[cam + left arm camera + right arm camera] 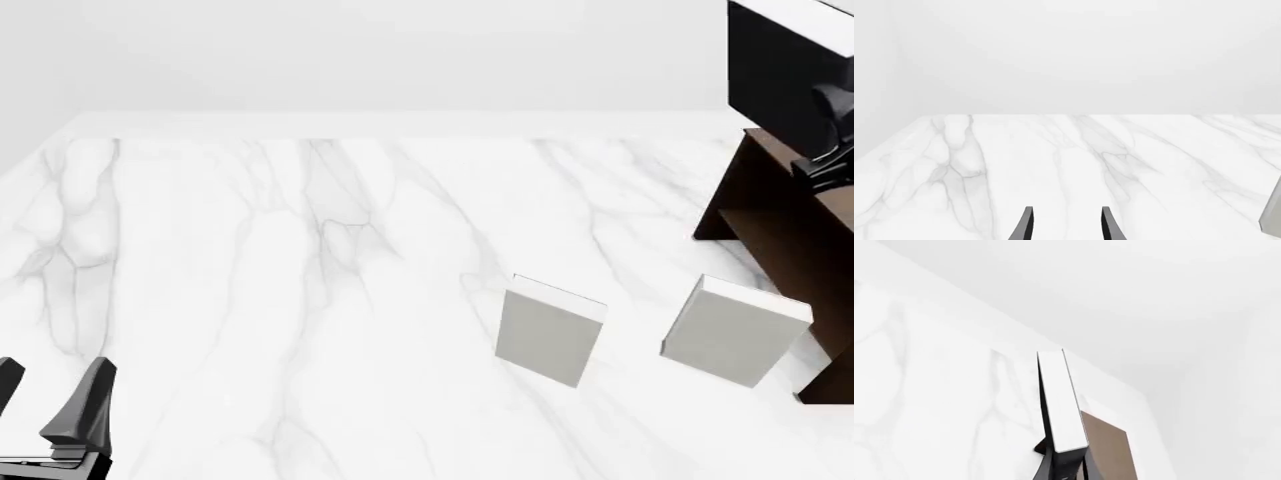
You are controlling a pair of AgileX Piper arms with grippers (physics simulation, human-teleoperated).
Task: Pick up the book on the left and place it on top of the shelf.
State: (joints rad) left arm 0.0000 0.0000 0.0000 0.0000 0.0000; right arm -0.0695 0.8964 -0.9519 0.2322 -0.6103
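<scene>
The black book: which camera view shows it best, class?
Right wrist view: the book is close, edge-on, pages and black cover clear. Front view crops it at the top right corner; left wrist view misses it.

Simulated bench setting, not a lived-in room. A white marble-veined tabletop (267, 300) is filling the views, with plain featureless white walls (400, 50) rising behind it. Two light-grey books (550, 328) are standing near a dark brown wooden shelf (774, 220); simple rendering is showing throughout.
</scene>
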